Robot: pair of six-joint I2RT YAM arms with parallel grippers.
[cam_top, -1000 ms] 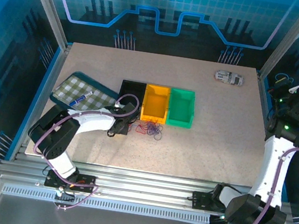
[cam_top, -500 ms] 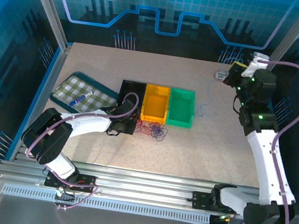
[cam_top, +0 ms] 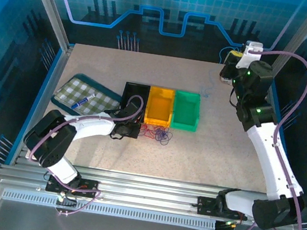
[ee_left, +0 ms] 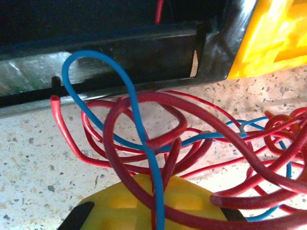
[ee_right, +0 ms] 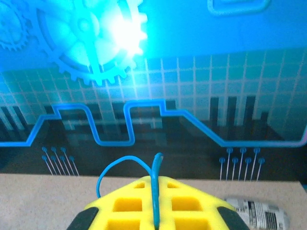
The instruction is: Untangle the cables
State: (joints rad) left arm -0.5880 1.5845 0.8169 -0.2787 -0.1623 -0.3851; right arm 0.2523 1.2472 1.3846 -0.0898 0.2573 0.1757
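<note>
Table: tray, 3 bins, cable tangle, crumpled pkt.

White arm links, black joints, purple cables — yellow claw pads.

Cables on the table just before the bin row, tray farther left.

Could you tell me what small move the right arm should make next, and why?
Probably lower the right gripper and lay the blue wire on the table: it is pinched there, raised at the far edge, well apart from the tangle the left gripper holds by the black bin.
</note>
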